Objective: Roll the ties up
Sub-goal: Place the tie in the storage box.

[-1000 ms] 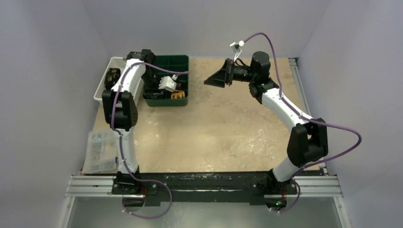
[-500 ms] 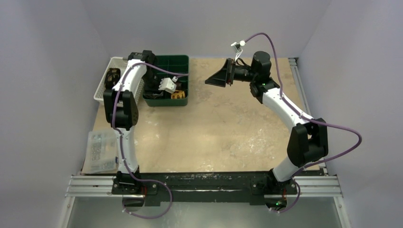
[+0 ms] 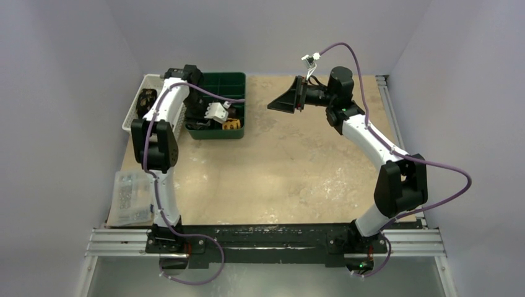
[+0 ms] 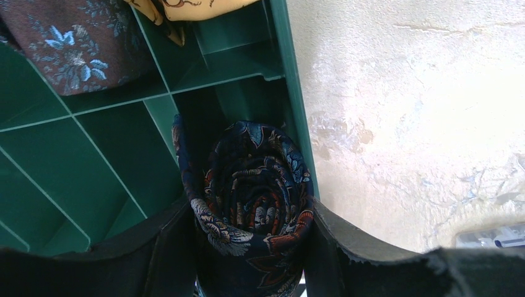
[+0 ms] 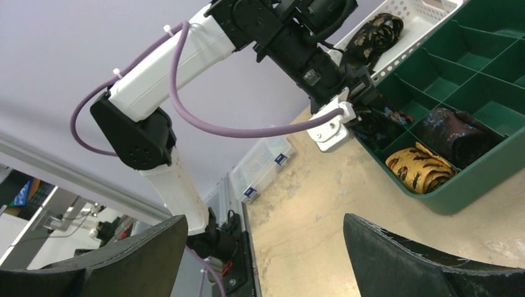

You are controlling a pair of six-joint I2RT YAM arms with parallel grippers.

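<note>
A rolled dark navy tie [image 4: 254, 185] with a multicoloured print sits between the fingers of my left gripper [image 4: 251, 247], which is shut on it. The roll hangs at a compartment by the near wall of the green divided tray [image 4: 93, 161]. A rolled brown tie [image 4: 74, 49] and a yellow tie [image 4: 186, 6] lie in compartments farther right. From the right wrist view I see the yellow tie [image 5: 421, 170], the brown tie [image 5: 455, 133] and the navy tie [image 5: 381, 120] under the left arm. My right gripper [image 3: 275, 102] hangs open and empty above the table's back middle.
A white basket [image 3: 139, 102] left of the green tray [image 3: 232, 80] holds a black-and-gold tie [image 5: 374, 34]. A clear plastic box [image 3: 132, 197] sits at the table's left edge near the left arm's base. Grey walls close in on three sides.
The left gripper has shifted slightly left over the green tray with the navy tie still in it. The right arm has barely moved.
</note>
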